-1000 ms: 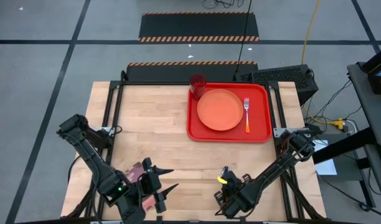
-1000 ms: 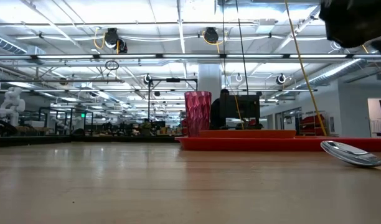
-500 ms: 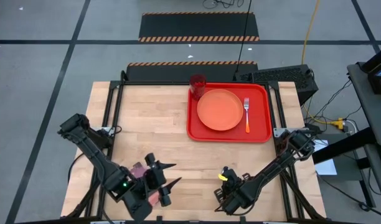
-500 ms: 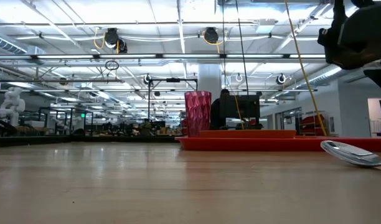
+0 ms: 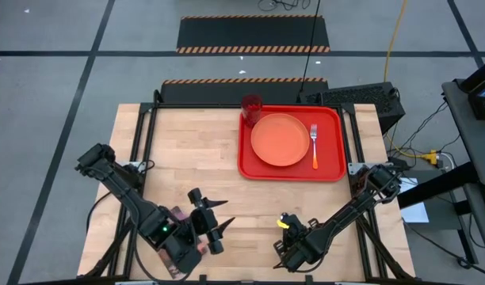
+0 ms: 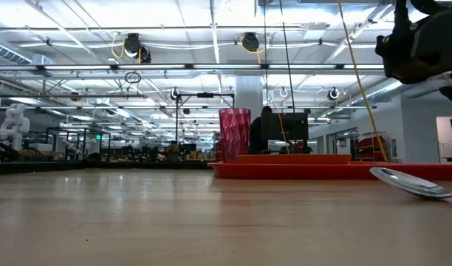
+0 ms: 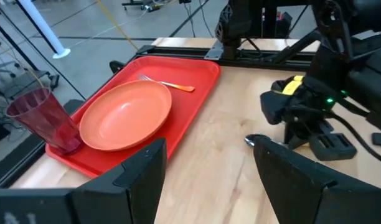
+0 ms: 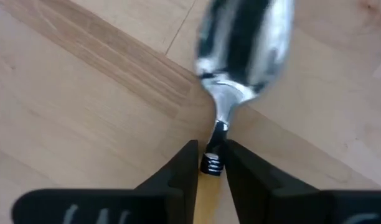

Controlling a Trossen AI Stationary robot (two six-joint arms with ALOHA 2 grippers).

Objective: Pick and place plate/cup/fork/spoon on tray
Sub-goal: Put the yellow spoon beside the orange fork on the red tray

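The right claw [image 8: 207, 163] is pinching the spoon [image 8: 243, 53] by its thin handle, well short of the tray [image 5: 291, 172]; it could twist loose.

The tray [image 5: 334, 168] sits at the table's [image 5: 195, 150] far right, toward 1 o'clock from the table's centre. On it, the plate [image 5: 280, 139] lies in the middle, the cup [image 5: 251, 107] stands at the plate's 11 o'clock, touching its rim, and the fork [image 5: 314, 146] lies at its 3 o'clock. The spoon [image 8: 243, 43] is near the table's near edge at 5 o'clock, well apart from the tray.
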